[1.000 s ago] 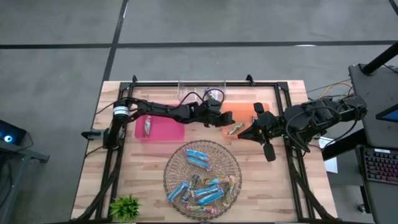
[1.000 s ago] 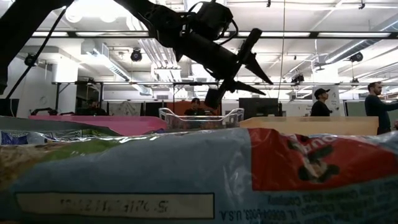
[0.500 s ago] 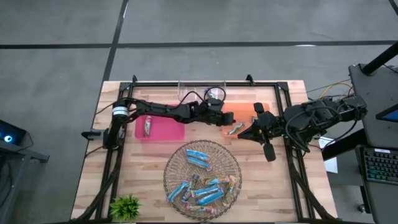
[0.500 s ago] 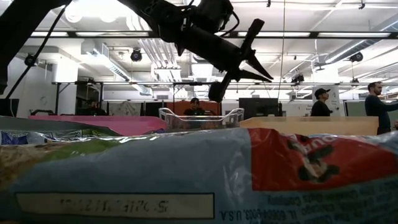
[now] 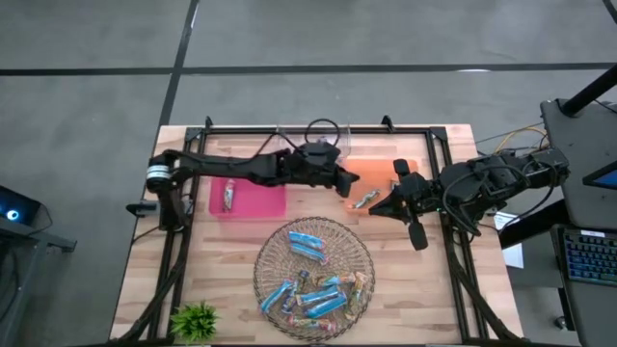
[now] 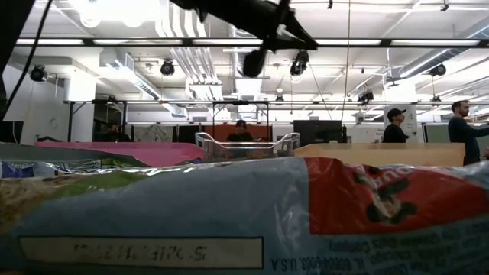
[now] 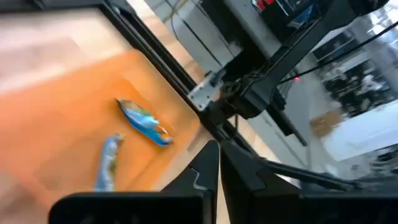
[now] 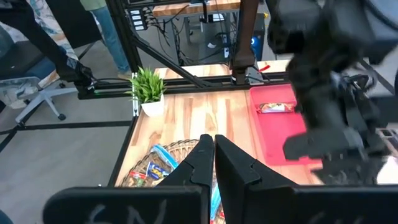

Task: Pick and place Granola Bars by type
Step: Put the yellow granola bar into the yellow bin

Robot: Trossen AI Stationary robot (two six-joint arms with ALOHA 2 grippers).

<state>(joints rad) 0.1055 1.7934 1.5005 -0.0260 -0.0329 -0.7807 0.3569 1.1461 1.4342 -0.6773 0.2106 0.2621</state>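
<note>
- two bars lie in the orange tray (image 5: 381, 173) at the table's far right: in the left wrist view a blue-wrapped bar (image 7: 144, 122) and a greenish bar (image 7: 107, 163) sit near each other on its floor.
- one bar (image 5: 228, 196) rests alone in the pink tray (image 5: 260, 202), and most of the granola bars (image 5: 313, 289) are heaped in the wire basket (image 5: 314, 224) at the near middle of the table (image 5: 135, 280).
- the left gripper (image 5: 344, 187) hangs above the gap between the two trays, at the orange tray's edge; its jaws are closed and nothing shows between them.
- the right gripper (image 5: 417, 234) sits off the orange tray's right side, jaws closed and empty, pointing toward the basket's right rim.
- the relation that counts: the heap lies toward the table's near edge from both grippers, below and to the left of them. the right gripper looks a little nearer the basket's rim, the left must swing back from the tray.
- two blue bars lie side by side, apart at the heap's far side, their long axes roughly across the table, so jaws would likely close across their short width.
- a small green plant (image 5: 196, 318) stands at the near left corner, well apart.
</note>
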